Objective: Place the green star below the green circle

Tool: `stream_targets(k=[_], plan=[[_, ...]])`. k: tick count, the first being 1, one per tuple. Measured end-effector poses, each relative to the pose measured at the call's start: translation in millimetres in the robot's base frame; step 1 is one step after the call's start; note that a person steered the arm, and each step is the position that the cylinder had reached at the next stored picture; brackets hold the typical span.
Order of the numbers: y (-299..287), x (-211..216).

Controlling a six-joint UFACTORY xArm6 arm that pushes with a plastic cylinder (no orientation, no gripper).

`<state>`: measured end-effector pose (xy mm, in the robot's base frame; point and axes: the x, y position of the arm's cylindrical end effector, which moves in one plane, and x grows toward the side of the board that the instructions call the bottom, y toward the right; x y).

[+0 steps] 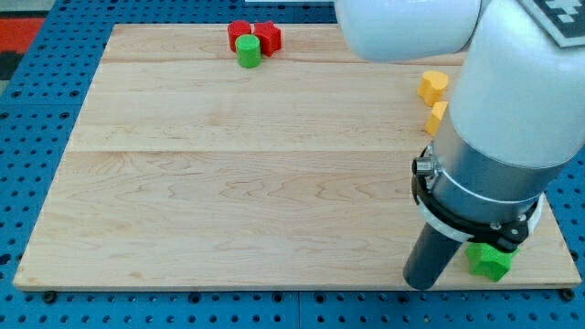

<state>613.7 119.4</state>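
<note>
The green circle [248, 50] is a short green cylinder near the view's top, left of centre, touching two red blocks. The green star [490, 260] lies near the view's bottom right corner of the board, partly hidden behind the arm. My rod comes down just to the star's left, and my tip [422, 284] rests at the board's bottom edge, close to the star. Whether the rod touches the star I cannot tell.
Two red blocks [255, 37] sit right behind the green circle at the board's top edge. Two yellow blocks [433, 86] [437, 117] lie at the view's right, partly hidden by the arm. The large white and grey arm body [512, 110] covers the right side.
</note>
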Motion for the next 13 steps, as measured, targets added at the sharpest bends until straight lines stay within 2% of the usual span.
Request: stream_targets(k=[1, 3, 4, 5, 6, 8, 9, 10, 11, 12, 13], plan=[[-8, -78], [-5, -300], [62, -376], [180, -342], [204, -253], [176, -71], [136, 0], [58, 1], [19, -26], [62, -39], [61, -31]])
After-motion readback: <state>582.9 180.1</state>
